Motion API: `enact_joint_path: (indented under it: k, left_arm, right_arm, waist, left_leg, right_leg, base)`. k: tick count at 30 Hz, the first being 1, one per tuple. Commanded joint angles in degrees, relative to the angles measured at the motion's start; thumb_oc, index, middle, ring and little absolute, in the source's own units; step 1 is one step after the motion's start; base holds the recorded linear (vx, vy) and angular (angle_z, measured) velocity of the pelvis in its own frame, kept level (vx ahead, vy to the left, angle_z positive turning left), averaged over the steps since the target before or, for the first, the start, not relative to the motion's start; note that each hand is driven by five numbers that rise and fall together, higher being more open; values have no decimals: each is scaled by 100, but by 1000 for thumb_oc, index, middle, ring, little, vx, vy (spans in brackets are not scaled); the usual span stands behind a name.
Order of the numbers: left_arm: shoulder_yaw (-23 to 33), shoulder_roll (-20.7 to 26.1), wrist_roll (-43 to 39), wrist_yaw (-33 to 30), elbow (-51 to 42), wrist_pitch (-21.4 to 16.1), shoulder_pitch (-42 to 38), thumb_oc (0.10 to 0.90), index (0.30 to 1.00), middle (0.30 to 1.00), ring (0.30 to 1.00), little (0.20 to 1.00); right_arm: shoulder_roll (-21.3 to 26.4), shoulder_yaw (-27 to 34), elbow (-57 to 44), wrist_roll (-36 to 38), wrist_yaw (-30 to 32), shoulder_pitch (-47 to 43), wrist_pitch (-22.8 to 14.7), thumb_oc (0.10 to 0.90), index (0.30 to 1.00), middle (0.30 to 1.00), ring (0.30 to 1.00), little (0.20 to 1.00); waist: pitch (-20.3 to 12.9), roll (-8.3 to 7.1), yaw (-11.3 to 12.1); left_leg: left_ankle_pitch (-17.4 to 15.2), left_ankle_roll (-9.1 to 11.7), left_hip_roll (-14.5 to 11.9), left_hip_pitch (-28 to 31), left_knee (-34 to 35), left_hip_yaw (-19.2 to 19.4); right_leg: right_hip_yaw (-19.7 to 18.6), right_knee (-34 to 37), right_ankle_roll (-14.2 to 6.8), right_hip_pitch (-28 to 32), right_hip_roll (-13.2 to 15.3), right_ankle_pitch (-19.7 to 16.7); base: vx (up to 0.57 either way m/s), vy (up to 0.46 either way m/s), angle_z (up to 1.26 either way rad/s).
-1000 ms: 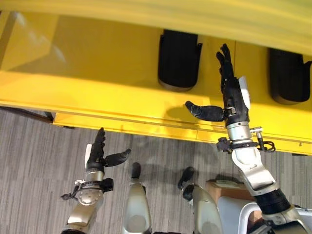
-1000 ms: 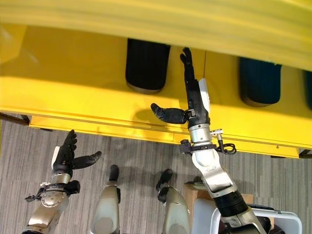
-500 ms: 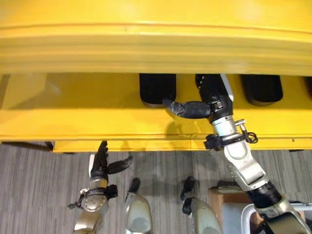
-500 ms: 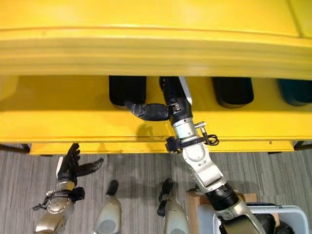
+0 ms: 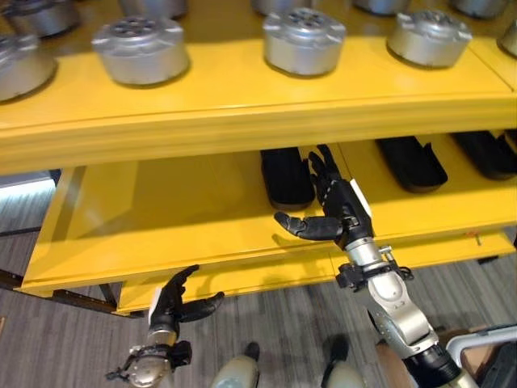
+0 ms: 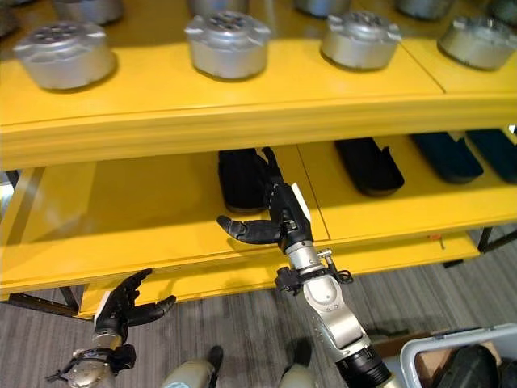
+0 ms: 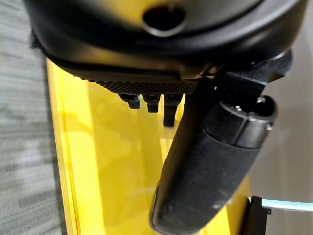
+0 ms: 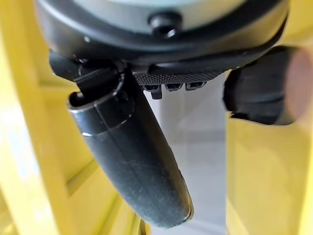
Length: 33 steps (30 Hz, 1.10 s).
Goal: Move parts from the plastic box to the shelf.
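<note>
The yellow shelf (image 5: 161, 218) has at least three levels. Several black elongated parts lie on the middle level; the nearest one (image 5: 287, 174) is just left of my right hand (image 5: 335, 206). That hand hovers over the middle level, open, fingers straight, thumb spread to the left, holding nothing. My left hand (image 5: 170, 303) hangs open below the shelf's front edge, empty, and its thumb (image 7: 210, 161) stands before the yellow edge. The pale plastic box (image 6: 432, 349) with dark parts (image 6: 472, 372) inside sits at the lower right on the floor.
Several round silver metal parts (image 5: 141, 48) (image 5: 303, 39) (image 5: 428, 36) stand on the upper level. More black parts (image 5: 412, 162) and dark blue ones (image 6: 444, 153) fill the middle level's right half. Its left half (image 5: 137, 202) is bare. Grey carpet (image 5: 65, 347) lies below.
The camera has tilted up, so the upper level with silver parts now shows. My right hand stays open over the middle level beside the black part. The left hand stays low.
</note>
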State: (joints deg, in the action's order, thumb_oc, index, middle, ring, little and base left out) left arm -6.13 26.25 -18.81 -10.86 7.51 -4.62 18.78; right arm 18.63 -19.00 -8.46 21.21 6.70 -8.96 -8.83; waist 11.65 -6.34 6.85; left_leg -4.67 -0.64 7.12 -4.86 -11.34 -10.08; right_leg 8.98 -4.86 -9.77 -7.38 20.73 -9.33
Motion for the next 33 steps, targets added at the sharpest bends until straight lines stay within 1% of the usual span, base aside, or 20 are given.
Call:
enact_joint_path:
  k: [1, 2, 3, 4, 5, 8, 9, 10, 11, 12, 13, 14, 17, 18, 20, 21, 25, 26, 27, 33]
  left_arm:
    - [267, 73, 373, 49, -927, -736, -391, 900, 1000, 1000, 1000, 1000]
    - [267, 72, 373, 50, -926, -738, -390, 900, 1000, 1000, 1000, 1000]
    - [263, 61, 393, 44, -951, -739, -400, 900, 1000, 1000, 1000, 1000]
    - [270, 70, 409, 27, -965, -725, -420, 900, 1000, 1000, 1000, 1000]
    - [315, 57, 386, 15, -981, -727, -484, 900, 1000, 1000, 1000, 1000]
    - [344, 22, 326, 8, -984, -716, -510, 900, 1000, 1000, 1000, 1000]
    - [356, 17, 300, 7, -1016, -713, -495, 900, 1000, 1000, 1000, 1000]
    - [387, 14, 264, -2, -1057, -707, -477, 900, 1000, 1000, 1000, 1000]
    - [424, 19, 231, -18, -1090, -712, -449, 900, 1000, 1000, 1000, 1000]
    - [451, 12, 186, -40, -1143, -715, -414, 900, 1000, 1000, 1000, 1000]
    - [489, 13, 135, -38, -1188, -707, -345, 900, 1000, 1000, 1000, 1000]
    - [494, 16, 132, -38, -1189, -707, -343, 900, 1000, 1000, 1000, 1000]
    - [527, 4, 90, -67, -1183, -693, -346, 900, 1000, 1000, 1000, 1000]
    - [544, -9, 66, -94, -1136, -695, -371, 900, 1000, 1000, 1000, 1000]
    - [540, -27, 47, -108, -1084, -701, -396, 900, 1000, 1000, 1000, 1000]
    - [581, -32, 18, -142, -1058, -721, -411, 900, 1000, 1000, 1000, 1000]
    - [641, -58, -50, -162, -1039, -761, -367, 900, 1000, 1000, 1000, 1000]
    - [641, -58, -50, -162, -1039, -761, -367, 900, 1000, 1000, 1000, 1000]
    - [623, -84, -69, -164, -1009, -777, -370, 900, 1000, 1000, 1000, 1000]
    - [474, -171, -104, -144, -891, -793, -517, 900, 1000, 1000, 1000, 1000]
  right_arm:
    - [127, 241, -298, -97, -67, -430, -495, 900, 1000, 1000, 1000, 1000]
    - [128, 241, -302, -97, -67, -426, -492, 900, 1000, 1000, 1000, 1000]
    - [103, 216, -292, -103, -74, -445, -482, 900, 1000, 1000, 1000, 1000]
    - [71, 190, -279, -110, -57, -501, -480, 900, 1000, 1000, 1000, 1000]
    - [75, 170, -317, -120, -74, -535, -490, 900, 1000, 1000, 1000, 1000]
    - [78, 130, -314, -125, -88, -565, -494, 900, 1000, 1000, 1000, 1000]
    - [59, 100, -302, -117, -97, -596, -492, 900, 1000, 1000, 1000, 1000]
    - [38, 56, -274, -106, -100, -644, -495, 900, 1000, 1000, 1000, 1000]
    - [23, 22, -259, -105, -106, -683, -496, 900, 1000, 1000, 1000, 1000]
    - [-4, -33, -248, -127, -100, -741, -493, 900, 1000, 1000, 1000, 1000]
    - [-21, -87, -209, -156, -100, -838, -478, 900, 1000, 1000, 1000, 1000]
    - [-27, -91, -205, -158, -97, -845, -476, 900, 1000, 1000, 1000, 1000]
    - [9, -91, -177, -208, -61, -997, -445, 900, 1000, 1000, 1000, 1000]
    - [35, -104, -178, -197, -34, -1052, -440, 900, 1000, 1000, 1000, 1000]
    - [59, -86, -192, -200, -21, -1036, -426, 900, 1000, 1000, 1000, 1000]
    - [88, -71, -238, -144, -15, -1011, -443, 900, 1000, 1000, 1000, 1000]
    - [185, -98, -338, -11, -81, -943, -454, 900, 1000, 1000, 1000, 1000]
    - [186, -98, -338, -11, -81, -942, -454, 900, 1000, 1000, 1000, 1000]
    - [204, -127, -368, 43, -99, -937, -480, 900, 1000, 1000, 1000, 1000]
    - [332, -78, -409, 199, -30, -861, -619, 900, 1000, 1000, 1000, 1000]
  waist:
    - [-388, 153, -139]
    - [-387, 152, -128]
    - [-350, 144, -134]
    - [-297, 173, -120]
    - [-185, 271, -22]
    - [-150, 333, 43]
    - [-158, 336, 88]
    - [-172, 347, 175]
    - [-194, 364, 235]
    - [-201, 361, 303]
    - [-220, 311, 395]
    - [-216, 307, 405]
    - [-284, 202, 501]
    - [-313, 175, 477]
    - [-321, 163, 450]
    - [-309, 161, 353]
    - [-293, 244, 154]
    - [-293, 245, 156]
    - [-285, 294, 54]
    - [-216, 470, -305]
  left_leg:
    - [72, -162, -89, 737, 1149, -59]
    - [72, -164, -89, 740, 1151, -47]
    - [76, -192, -81, 743, 1141, 12]
    - [95, -228, -109, 748, 1119, 81]
    - [148, -271, -164, 724, 1079, 272]
    - [201, -321, -260, 687, 1058, 564]
    - [204, -330, -291, 675, 1060, 666]
    - [213, -340, -340, 629, 1044, 806]
    - [138, -317, -410, 653, 1048, 869]
    - [138, -311, -463, 621, 1035, 1022]
    - [89, -278, -516, 627, 1033, 1242]
    - [82, -279, -513, 636, 1033, 1258]
    - [132, -227, -589, 521, 994, 1668]
    - [167, -153, -688, 480, 993, 1846]
    - [196, -99, -772, 438, 986, 1890]
    - [274, 12, -983, 417, 1024, 2013]
    - [487, 271, -1463, 537, 1206, 2286]
    - [488, 272, -1464, 539, 1207, 2288]
    - [630, 393, -1693, 588, 1301, 2408]
    - [1192, 738, -2404, 561, 1305, 2592]
  right_leg:
    - [-108, 276, -507, -89, 255, -745]
    - [-120, 281, -508, -91, 254, -751]
    - [-155, 255, -515, -165, 256, -881]
    - [-31, 170, -485, -240, 253, -848]
    - [535, -184, -370, -223, 324, -509]
    - [1231, -749, -205, -5, 383, -107]
    - [1391, -870, -196, 55, 420, -45]
    - [1691, -1042, -191, 151, 520, 21]
    - [1801, -1203, -261, 264, 571, 143]
    - [2032, -1293, -270, 379, 674, 154]
    - [2188, -1211, -358, 572, 747, 95]
    - [2179, -1187, -369, 581, 743, 78]
    - [2417, -740, -416, 753, 822, -251]
    - [2360, -461, -466, 755, 802, -374]
    - [2274, -311, -457, 770, 713, -334]
    - [2140, -124, -427, 722, 517, -247]
    - [1812, 183, -277, 577, 62, 56]
    - [1810, 183, -277, 577, 60, 56]
    - [1711, 217, -198, 474, -151, 197]
    - [1411, 257, 87, 185, -884, 498]
  base:
    - [-43, 96, -45]
    - [-53, 61, -57]
    - [-73, 61, -56]
    - [-179, 156, -44]
    - [-191, 163, -34]
    - [-143, 101, -76]
    - [-83, 29, -97]
    - [-29, -11, -84]
    - [-42, -28, -107]
    - [-36, -95, -109]
    - [-57, -70, -95]
    - [-32, -100, -80]
    - [-55, -141, -102]
    - [3, -267, -64]
    - [17, -227, -86]
    - [27, -252, -103]
    - [56, -240, -102]
    - [73, -239, -65]
    - [72, -243, -55]
    - [85, -271, -35]
